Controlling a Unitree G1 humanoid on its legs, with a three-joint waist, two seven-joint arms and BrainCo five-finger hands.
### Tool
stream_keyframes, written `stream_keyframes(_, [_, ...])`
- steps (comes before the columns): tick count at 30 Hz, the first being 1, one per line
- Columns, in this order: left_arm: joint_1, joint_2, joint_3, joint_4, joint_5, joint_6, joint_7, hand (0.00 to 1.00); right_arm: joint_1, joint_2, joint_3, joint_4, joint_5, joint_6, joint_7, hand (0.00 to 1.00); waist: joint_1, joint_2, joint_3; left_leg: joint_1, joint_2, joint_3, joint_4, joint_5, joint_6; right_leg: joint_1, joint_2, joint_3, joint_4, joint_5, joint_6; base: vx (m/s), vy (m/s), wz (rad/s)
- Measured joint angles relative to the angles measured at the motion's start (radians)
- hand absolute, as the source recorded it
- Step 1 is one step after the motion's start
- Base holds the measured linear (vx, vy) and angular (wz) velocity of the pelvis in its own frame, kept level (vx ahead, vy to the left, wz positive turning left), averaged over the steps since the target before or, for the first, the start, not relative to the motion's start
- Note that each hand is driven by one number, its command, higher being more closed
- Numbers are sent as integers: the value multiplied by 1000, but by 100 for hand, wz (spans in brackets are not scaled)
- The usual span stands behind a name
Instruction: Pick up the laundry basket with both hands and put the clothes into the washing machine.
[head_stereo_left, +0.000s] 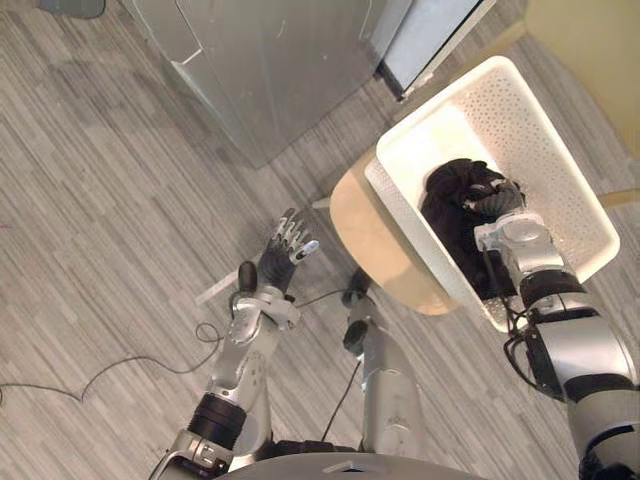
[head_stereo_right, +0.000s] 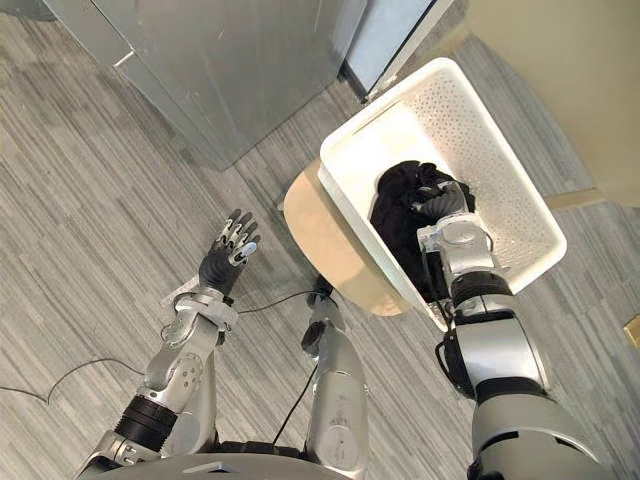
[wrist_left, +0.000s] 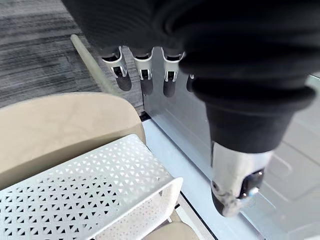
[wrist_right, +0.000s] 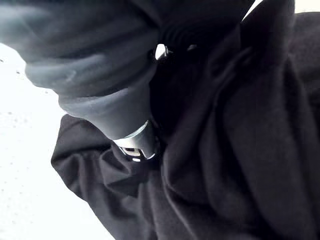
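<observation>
A white perforated laundry basket (head_stereo_left: 440, 95) rests tilted on a round beige chair (head_stereo_left: 365, 225). Black clothes (head_stereo_left: 450, 215) lie bunched inside it. My right hand (head_stereo_left: 500, 200) reaches into the basket from the near side, its fingers curled into the black clothes (wrist_right: 240, 150) and its thumb (wrist_right: 135, 145) pressed into the folds. Left of the chair, my left hand (head_stereo_left: 285, 250) hangs open over the floor, apart from the basket, fingers (wrist_left: 145, 70) straight. The left wrist view shows the basket's corner (wrist_left: 90, 195) and the chair (wrist_left: 60, 130) past them.
The grey metal washing machine (head_stereo_left: 270, 60) stands on the wood-look floor beyond the chair, a light panel (head_stereo_left: 430, 35) at its right side. The chair's beige backrest rises behind the basket. A pale strip (head_stereo_left: 215, 293) lies on the floor near my left hand.
</observation>
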Motion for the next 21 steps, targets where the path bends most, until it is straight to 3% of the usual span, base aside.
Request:
stream_keyframes(8, [8,95,1,2,8,0,12,0,46,31,-140,-232,14,-14,-54,100,-10,-4,-11,107,-9,15,-30,0,2,105,15,27,-72,31,12,3,-3,-6])
stream_keyframes(14, [69,153,-6,0,58,0,3,0,117,32,-181,-347,13,-24,-60,100,-32,-8,-90,177,-14,31,-31,-22,1,172,16,47,-97,32,26,43,29,-7])
stream_keyframes(21, [169,208,-23,-90,99,4,-41,0,363,109,-220,-711,2,-31,-50,100,-63,-28,-217,293,-13,91,-35,-90,10,259,20,102,-129,14,56,79,60,-23])
